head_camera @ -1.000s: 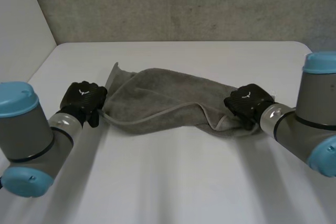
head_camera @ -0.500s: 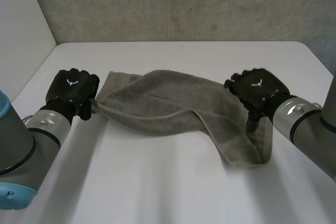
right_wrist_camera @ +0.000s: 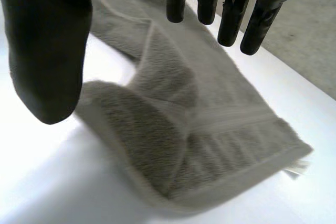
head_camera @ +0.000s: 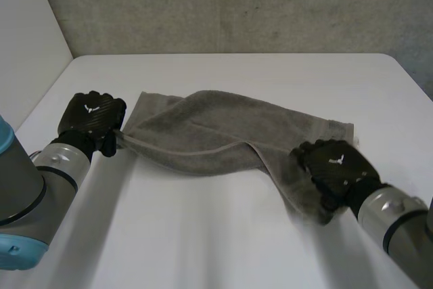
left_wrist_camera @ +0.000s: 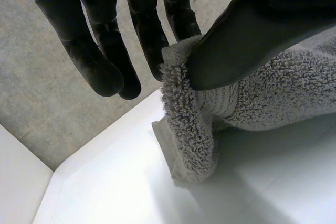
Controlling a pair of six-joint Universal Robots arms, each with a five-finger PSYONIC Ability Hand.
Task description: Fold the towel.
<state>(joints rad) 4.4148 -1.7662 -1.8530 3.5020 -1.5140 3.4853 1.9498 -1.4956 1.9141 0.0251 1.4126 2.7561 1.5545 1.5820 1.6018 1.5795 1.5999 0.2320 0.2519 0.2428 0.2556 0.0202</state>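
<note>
**A:** Status on the fold?

**B:** Early, I'd say. The towel [head_camera: 223,130] is on the surface [head_camera: 223,241], stretched out sideways in a rumpled band. One long edge is rolled over on itself, but that's a wrinkle and not a fold. No clean halving anywhere.

**A:** Left hand?

**B:** The left hand [head_camera: 91,116] is at the towel's left end and has it. In the wrist view the thumb [left_wrist_camera: 247,35] clamps the bunched corner against one of the fingers [left_wrist_camera: 149,40]. The other fingers are straight and touch nothing. That corner is lifted slightly off the surface.

**A:** Right?

**B:** The right hand [head_camera: 335,170] is over the towel's right end, on the near side, where the cloth twists and a lobe sags toward the robot. Its fingers [right_wrist_camera: 231,19] and thumb [right_wrist_camera: 47,51] are spread wide with nothing between them. The towel lies bunched below the palm. I can't tell whether the hand touches it.

**A:** Far-right corner?

**B:** It's flat on the surface, hem visible, just beyond the right hand.

**A:** What's left?

**B:** Basically everything, as I read it. The right hand needs a grip on its end. Then pull out the twist, lay one half over the other, line up the edges and flatten.
</note>
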